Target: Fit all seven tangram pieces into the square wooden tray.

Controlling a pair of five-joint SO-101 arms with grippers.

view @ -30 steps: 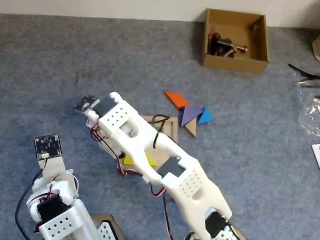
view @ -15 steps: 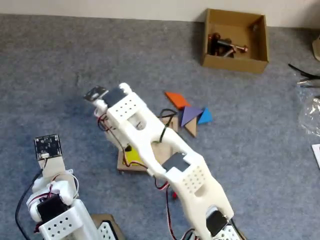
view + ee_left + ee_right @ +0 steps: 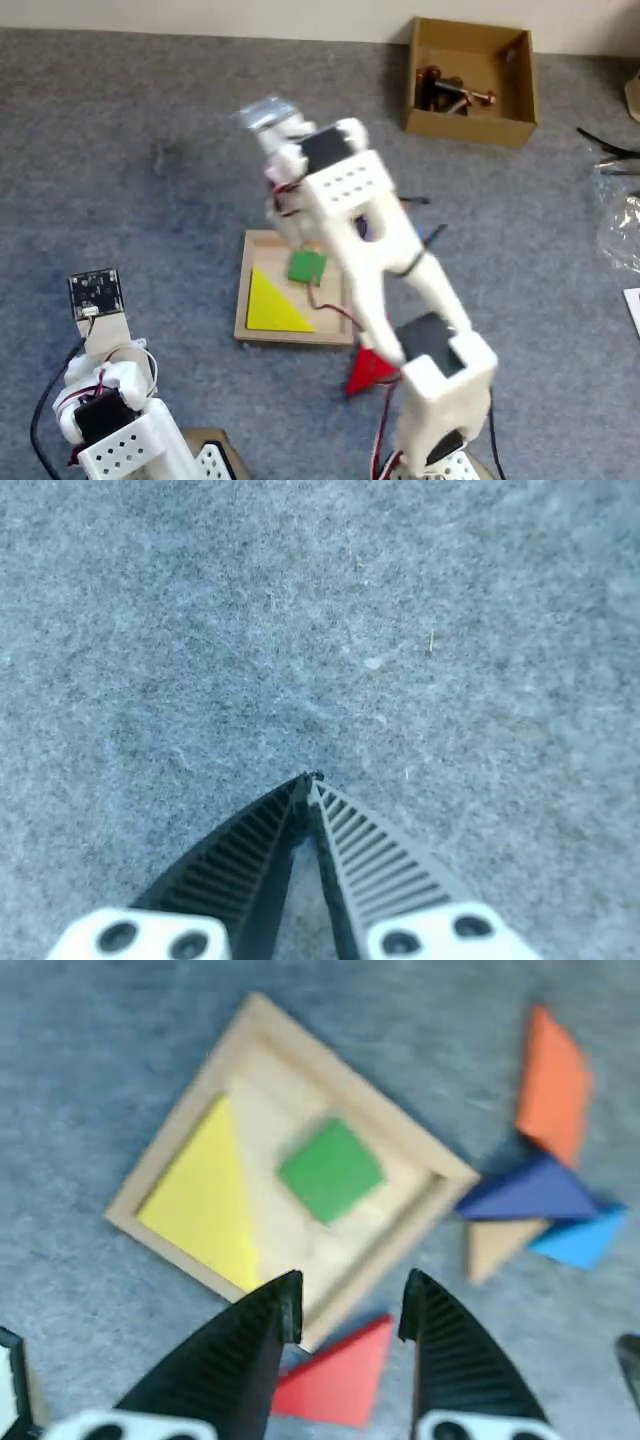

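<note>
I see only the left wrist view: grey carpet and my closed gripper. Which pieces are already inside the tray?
Observer: Two, a yellow triangle and a green square, lie inside the wooden tray.
Operator: Where is the nearest loose piece?
Observer: A red triangle lies on the carpet beside one tray corner.
Operator: Is the right gripper holding something?
Observer: No, the right gripper is open and empty.
</note>
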